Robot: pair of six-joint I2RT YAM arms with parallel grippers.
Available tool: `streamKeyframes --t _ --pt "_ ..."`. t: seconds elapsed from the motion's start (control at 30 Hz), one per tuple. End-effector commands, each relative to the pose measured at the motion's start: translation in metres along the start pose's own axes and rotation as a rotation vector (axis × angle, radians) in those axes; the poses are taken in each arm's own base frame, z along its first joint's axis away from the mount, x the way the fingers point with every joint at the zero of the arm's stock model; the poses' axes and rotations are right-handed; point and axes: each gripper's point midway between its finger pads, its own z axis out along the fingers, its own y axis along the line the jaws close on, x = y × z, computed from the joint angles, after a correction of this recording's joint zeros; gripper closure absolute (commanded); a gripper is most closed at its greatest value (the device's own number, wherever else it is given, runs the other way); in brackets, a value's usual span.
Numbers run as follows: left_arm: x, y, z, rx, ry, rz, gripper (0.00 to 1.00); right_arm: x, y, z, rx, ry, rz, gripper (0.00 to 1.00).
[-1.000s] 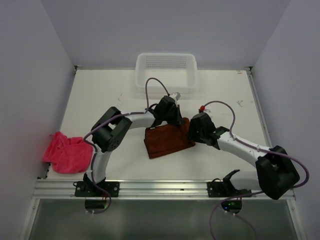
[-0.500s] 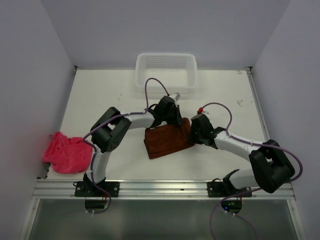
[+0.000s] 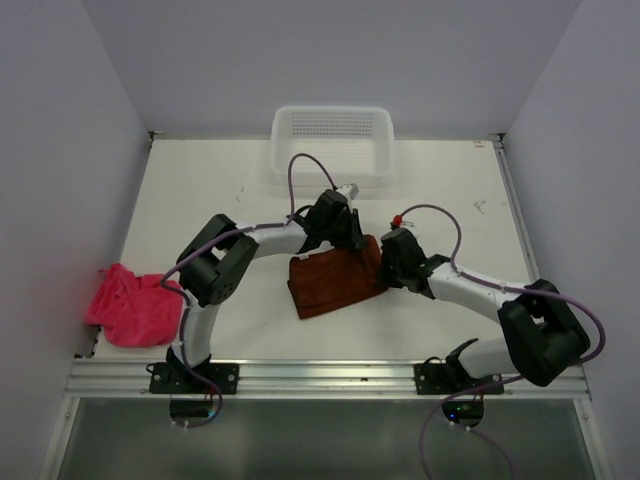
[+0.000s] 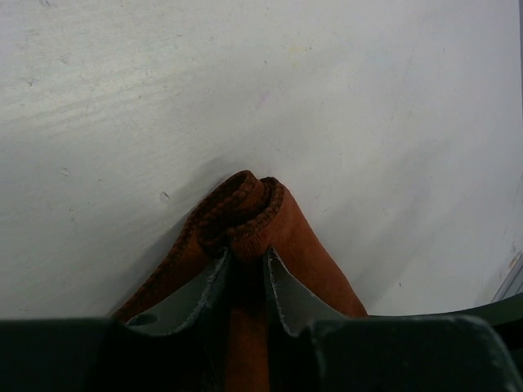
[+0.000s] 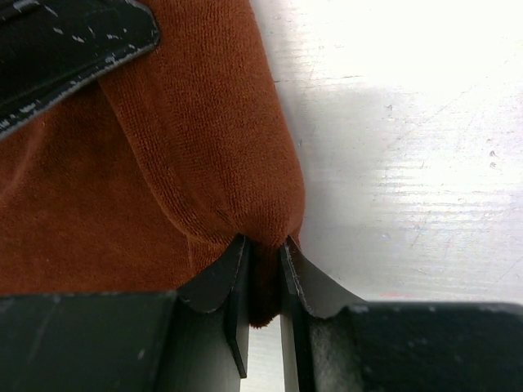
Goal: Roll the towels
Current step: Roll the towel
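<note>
The rust-brown towel (image 3: 335, 285) lies folded at mid-table. My left gripper (image 3: 345, 243) is at its far edge. In the left wrist view its jaws (image 4: 245, 257) stand a little apart, with the bunched hem of the rust-brown towel (image 4: 245, 208) peaked just past the tips, so it is open. My right gripper (image 3: 381, 272) is at the towel's right edge. Its jaws (image 5: 263, 245) are shut on a fold of the rust-brown towel (image 5: 163, 163), which bulges above the tips. The pink towel (image 3: 135, 305) lies crumpled at the table's left edge, away from both grippers.
A white mesh basket (image 3: 285, 150) stands at the back of the table, just beyond the left gripper. Walls close in the left, back and right sides. The metal rail (image 3: 320, 375) with the arm bases runs along the near edge.
The right arm has lowered slightly at the brown towel's right edge and its jaws have closed on the cloth. The left jaws, pinched tight before, have parted slightly. The towel has barely shifted.
</note>
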Motion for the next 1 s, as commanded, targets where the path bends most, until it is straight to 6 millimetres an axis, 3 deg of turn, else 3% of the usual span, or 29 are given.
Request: streamKeyframes --t 0.0,0.37,0.57,0.87,0.97 --pt "-0.040 -0.015 -0.021 0.014 -0.083 0.037 0.76 -0.005 -0.005 -0.008 0.049 -0.025 -0.089 1.00" --pt "-0.058 -0.007 -0.037 0.000 -0.098 0.039 0.68 -0.011 -0.001 -0.021 0.217 -0.118 -0.300 1.00" --pt "-0.054 0.002 -0.049 -0.030 -0.081 0.030 0.68 -0.017 -0.005 -0.028 0.298 -0.161 -0.371 1.00" --pt "-0.068 0.014 -0.072 -0.036 -0.118 0.004 0.68 -0.016 0.017 -0.038 0.416 -0.232 -0.576 1.00" --pt "-0.075 0.018 -0.081 -0.040 -0.136 0.007 0.68 -0.013 0.033 -0.043 0.443 -0.269 -0.658 1.00"
